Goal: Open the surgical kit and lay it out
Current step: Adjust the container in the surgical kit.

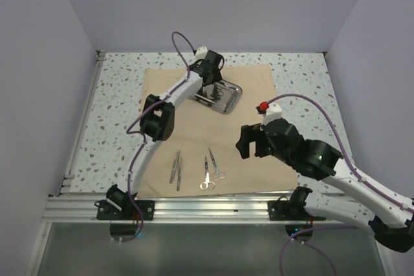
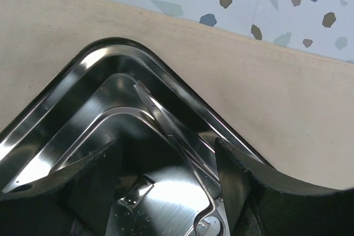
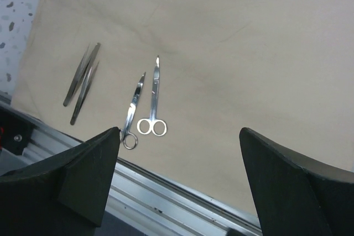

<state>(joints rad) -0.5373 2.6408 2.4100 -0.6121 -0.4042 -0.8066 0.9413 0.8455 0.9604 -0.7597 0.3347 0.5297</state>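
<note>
While left fingers (image 2: 249, 192) hover over tray (image 2: 83, 109), instrument (image 2: 171, 134) partly hidden, tray cropped

tray (image 1: 231, 95) on cloth (image 1: 259, 85), behind tweezers (image 1: 176, 168) and scissors (image 1: 206, 171).

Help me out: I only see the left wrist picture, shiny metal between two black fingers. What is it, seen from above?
Observer: A small steel tray on the far half of a tan cloth, with the left gripper pointing down into it.
Operator: Is anything laid out yet?
Observer: Yes, two tweezers and two scissor-like tools lie side by side near the cloth's front edge.
Operator: And the other arm?
Observer: The right gripper hangs open above the cloth, holding nothing.
</note>
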